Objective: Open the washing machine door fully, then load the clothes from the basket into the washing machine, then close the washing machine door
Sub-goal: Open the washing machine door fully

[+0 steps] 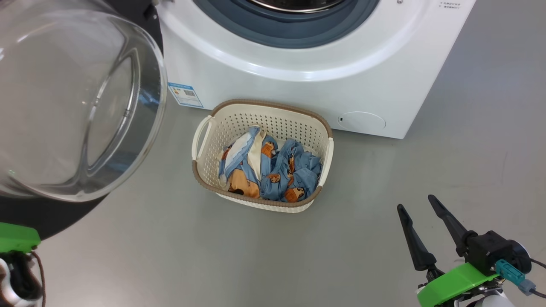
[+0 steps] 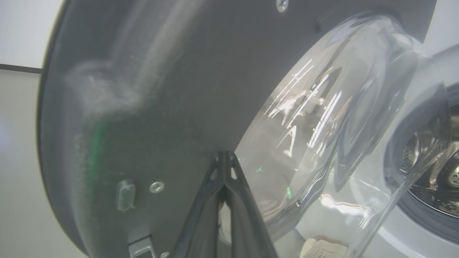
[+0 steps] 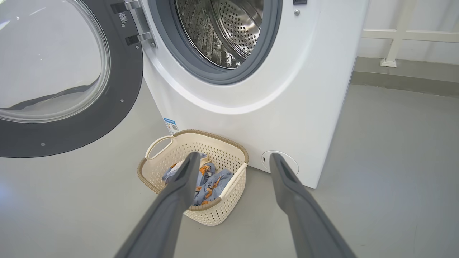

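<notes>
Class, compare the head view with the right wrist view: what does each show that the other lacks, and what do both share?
Head view: a green bracket at lower left, and the black body and green mount behind the right hand. Right wrist view: the perforated drum wall and a white railing behind. Both: the open washing machine door, the washing machine, the basket holding the clothes, and the right hand's spread fingers.

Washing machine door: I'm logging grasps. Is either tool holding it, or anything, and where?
Nothing is held. The left tool is shut, tips by the inner rim of the washing machine door; the right tool hangs open.
</notes>
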Controlling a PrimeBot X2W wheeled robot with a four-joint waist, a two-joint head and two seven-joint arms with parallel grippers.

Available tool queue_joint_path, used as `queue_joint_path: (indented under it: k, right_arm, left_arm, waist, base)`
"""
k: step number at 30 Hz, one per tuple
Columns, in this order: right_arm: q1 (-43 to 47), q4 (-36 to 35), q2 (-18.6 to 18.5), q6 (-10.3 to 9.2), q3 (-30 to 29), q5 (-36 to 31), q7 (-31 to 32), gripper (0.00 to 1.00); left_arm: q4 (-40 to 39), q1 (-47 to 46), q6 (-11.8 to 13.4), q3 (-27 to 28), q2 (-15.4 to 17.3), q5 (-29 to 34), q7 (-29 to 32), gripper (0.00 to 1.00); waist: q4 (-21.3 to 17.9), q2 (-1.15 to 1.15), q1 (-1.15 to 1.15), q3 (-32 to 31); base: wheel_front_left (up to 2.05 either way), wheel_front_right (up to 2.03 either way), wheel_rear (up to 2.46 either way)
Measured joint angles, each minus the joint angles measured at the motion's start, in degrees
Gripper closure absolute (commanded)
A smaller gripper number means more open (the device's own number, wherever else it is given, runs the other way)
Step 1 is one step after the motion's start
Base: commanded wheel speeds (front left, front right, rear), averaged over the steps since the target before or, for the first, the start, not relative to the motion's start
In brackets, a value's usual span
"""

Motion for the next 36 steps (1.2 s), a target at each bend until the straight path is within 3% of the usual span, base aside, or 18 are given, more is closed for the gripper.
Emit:
queue_joint_path:
  k: [19,29,36]
  right_arm:
    - [-2.0,0.1,-1.0,0.0,0.4,0.0,0.0,0.0]
    - [-2.0,0.3,1.0,0.0,0.1,0.0,0.0,0.0]
    - [-1.7,-0.1,2.6,0.0,-0.2,0.0,0.0,0.0]
  left_arm:
    - [7.4,-5.8,-4.3,6.9,-2.0,6.1,-0.3,1.0]
    - [-3.2,-4.0,-6.9,8.5,-4.2,12.7,-0.3,1.0]
    - [-12.3,-0.4,-8.4,5.7,-5.8,16.5,-0.3,1.0]
  waist:
    - [-1.5,0.0,0.0,1.5]
    - [-2.3,-0.01,0.0,-0.6]
    - [-4.7,0.0,0.0,-2.7]
  base:
    - [0.0,0.0,0.0]
    - [0.0,0.0,0.0]
    - [0.0,0.0,0.0]
